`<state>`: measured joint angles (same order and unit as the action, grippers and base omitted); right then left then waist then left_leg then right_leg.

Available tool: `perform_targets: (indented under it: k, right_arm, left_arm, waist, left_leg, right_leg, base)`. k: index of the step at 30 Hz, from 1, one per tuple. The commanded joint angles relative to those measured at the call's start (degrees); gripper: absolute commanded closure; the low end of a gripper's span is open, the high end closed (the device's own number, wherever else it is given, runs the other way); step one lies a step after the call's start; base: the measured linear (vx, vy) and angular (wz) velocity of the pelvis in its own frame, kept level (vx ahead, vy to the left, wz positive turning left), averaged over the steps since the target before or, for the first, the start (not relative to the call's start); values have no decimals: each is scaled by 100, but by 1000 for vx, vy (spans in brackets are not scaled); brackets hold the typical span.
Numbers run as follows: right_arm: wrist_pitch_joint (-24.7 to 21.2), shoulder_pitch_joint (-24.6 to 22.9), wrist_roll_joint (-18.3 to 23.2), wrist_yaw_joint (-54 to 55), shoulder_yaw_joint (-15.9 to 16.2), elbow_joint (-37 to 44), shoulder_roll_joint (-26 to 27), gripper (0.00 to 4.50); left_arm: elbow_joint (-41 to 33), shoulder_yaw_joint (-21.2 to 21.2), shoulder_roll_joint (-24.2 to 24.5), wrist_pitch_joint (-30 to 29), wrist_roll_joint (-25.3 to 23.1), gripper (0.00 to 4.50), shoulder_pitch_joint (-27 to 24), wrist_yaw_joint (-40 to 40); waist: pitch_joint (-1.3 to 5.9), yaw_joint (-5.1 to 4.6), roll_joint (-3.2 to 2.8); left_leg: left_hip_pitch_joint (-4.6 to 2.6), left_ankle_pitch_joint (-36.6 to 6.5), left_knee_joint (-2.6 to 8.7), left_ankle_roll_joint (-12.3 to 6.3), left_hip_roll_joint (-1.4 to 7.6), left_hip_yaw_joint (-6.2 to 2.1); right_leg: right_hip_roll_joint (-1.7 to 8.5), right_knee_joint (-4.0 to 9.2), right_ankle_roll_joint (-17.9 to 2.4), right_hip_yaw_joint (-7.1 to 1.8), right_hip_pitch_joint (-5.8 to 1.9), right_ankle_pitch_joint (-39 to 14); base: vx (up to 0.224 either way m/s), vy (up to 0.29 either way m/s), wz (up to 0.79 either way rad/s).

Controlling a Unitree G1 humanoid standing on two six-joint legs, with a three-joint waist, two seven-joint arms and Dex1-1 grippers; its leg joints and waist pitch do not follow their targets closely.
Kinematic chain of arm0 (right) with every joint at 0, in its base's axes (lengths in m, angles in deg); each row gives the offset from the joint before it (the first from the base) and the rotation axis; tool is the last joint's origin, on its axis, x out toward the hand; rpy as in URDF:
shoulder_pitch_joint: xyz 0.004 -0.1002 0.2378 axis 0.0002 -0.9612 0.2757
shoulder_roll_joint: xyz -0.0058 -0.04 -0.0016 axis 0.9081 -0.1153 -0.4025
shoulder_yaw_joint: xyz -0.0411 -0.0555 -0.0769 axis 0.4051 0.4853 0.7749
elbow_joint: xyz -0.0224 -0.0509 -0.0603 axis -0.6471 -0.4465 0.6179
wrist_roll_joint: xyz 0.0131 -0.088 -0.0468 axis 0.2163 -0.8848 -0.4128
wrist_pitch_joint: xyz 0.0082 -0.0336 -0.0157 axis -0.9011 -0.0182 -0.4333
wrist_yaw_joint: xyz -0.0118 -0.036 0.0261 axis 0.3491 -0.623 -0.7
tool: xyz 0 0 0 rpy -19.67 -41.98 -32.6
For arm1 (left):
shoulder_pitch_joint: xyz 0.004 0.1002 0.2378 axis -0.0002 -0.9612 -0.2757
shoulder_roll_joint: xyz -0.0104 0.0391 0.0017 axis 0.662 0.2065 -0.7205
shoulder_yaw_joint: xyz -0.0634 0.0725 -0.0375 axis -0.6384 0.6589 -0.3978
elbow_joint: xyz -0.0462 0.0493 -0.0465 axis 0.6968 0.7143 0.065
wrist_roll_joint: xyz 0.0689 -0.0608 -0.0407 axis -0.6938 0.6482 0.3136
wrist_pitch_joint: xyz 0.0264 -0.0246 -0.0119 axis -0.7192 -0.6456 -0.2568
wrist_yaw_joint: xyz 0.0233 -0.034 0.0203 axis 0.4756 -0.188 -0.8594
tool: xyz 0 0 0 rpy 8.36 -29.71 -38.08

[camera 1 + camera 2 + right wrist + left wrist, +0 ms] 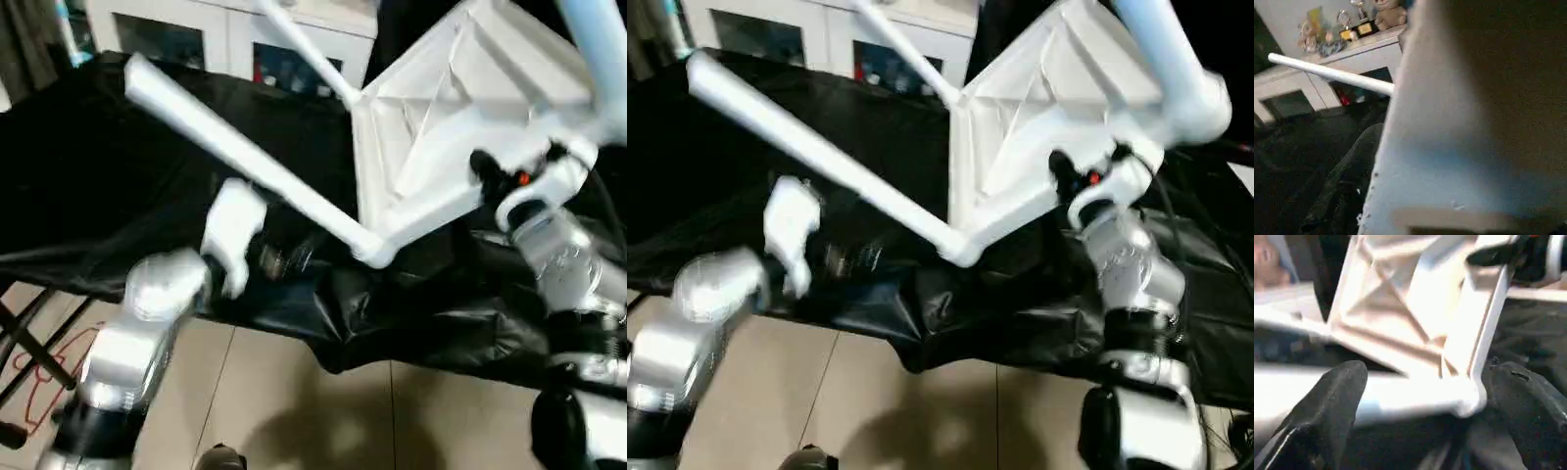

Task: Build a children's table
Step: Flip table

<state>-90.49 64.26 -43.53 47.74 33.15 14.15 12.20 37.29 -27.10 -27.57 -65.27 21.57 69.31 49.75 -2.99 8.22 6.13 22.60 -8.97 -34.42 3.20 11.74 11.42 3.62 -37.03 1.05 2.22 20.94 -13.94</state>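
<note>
- Head views: my right gripper (500, 176) clamps the rim of the tilted white table top (451, 108); a fitted leg (235, 147) juts from its low corner socket, above my left gripper (235, 257).
- Left wrist: my black fingers (1327, 406) spread wide, empty, leg between them.
- Right wrist: top's edge (1449, 147) fills my grip.

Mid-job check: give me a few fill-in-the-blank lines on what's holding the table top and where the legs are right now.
The tilted table top is held along its edge by the ___ gripper.
The left gripper stands ___, with nothing between its fingers.
The leg at the top's lowest corner reaches out over the ___ cloth.
Behind the cloth stands a white ___ with glass doors.

Missing words: right; open; black; cabinet
</note>
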Motion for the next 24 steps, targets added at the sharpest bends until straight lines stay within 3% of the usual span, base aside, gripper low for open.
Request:
perform_targets:
  k: [1,3,4,5,9,14,17,22,23,24]
  right_arm:
    - [-211,-129,-711,438,185,-177,-329,243]
    - [-270,-64,-767,579,224,-200,-378,243]
    - [-287,-40,-802,623,249,-211,-398,243]
    - [-350,19,-961,731,396,-219,-473,243]
    - [-345,75,-1268,803,647,-228,-583,243]
    - [-263,204,-1506,637,916,-362,-711,243]
    - [-186,321,-1579,423,1074,-534,-799,246]
    - [64,512,-1814,28,1330,-817,-882,246]
    - [140,528,-1854,-45,1376,-834,-875,211]
    - [261,534,-1870,-160,1436,-827,-844,211]
  left_arm:
    - [126,-64,-155,91,-129,0,234,-325]
    - [221,-115,-214,74,-153,0,387,-446]
    - [252,-113,-214,74,-167,0,438,-449]
    - [349,6,-126,159,-227,0,604,-239]
    - [474,221,-60,312,-365,0,832,-43]
    - [674,379,-24,496,-526,0,1106,48]
    - [885,410,-22,748,-675,0,1344,-6]
    - [1294,558,45,1507,-1066,0,1848,28]
    - [1366,551,19,1680,-1083,0,1949,20]
    - [1506,581,12,1977,-1219,0,2128,-62]
  waist:
    - [317,-83,-33]
    - [330,-64,-42]
    - [323,-70,-15]
    - [327,-57,-3]
    - [321,-61,6]
    - [342,-72,-16]
    - [370,-93,26]
    - [360,-109,52]
    - [367,-116,84]
    - [368,-113,72]
  left_leg:
    - [-250,-1275,434,669,187,-85]
    - [-287,-1339,423,703,186,-82]
    - [-260,-1315,425,703,178,-87]
    - [-276,-1325,421,694,176,-81]
    - [-271,-1424,430,750,180,-91]
    - [-244,-1314,427,782,174,-102]
    - [-209,-1105,406,710,167,-102]
    - [-191,-1047,388,599,169,-94]
    - [-188,-986,382,591,174,-93]
    - [-188,-948,380,579,173,-94]
  right_leg:
    - [386,479,-468,-216,-31,-816]
    - [393,488,-448,-216,-2,-858]
    - [393,491,-443,-215,-12,-870]
    - [391,505,-414,-214,3,-894]
    - [394,508,-377,-210,18,-1047]
    - [396,470,-387,-204,-13,-784]
    - [388,432,-427,-197,-66,-391]
    - [397,453,-487,-203,-66,-458]
    - [399,433,-516,-200,-80,-378]
    - [404,425,-543,-198,-80,-331]
  base:
    - [0,0,0]
    - [0,0,0]
    - [0,0,0]
    - [0,0,0]
    - [0,0,0]
    - [0,0,0]
    - [0,0,0]
    - [0,0,0]
    - [0,0,0]
    - [0,0,0]
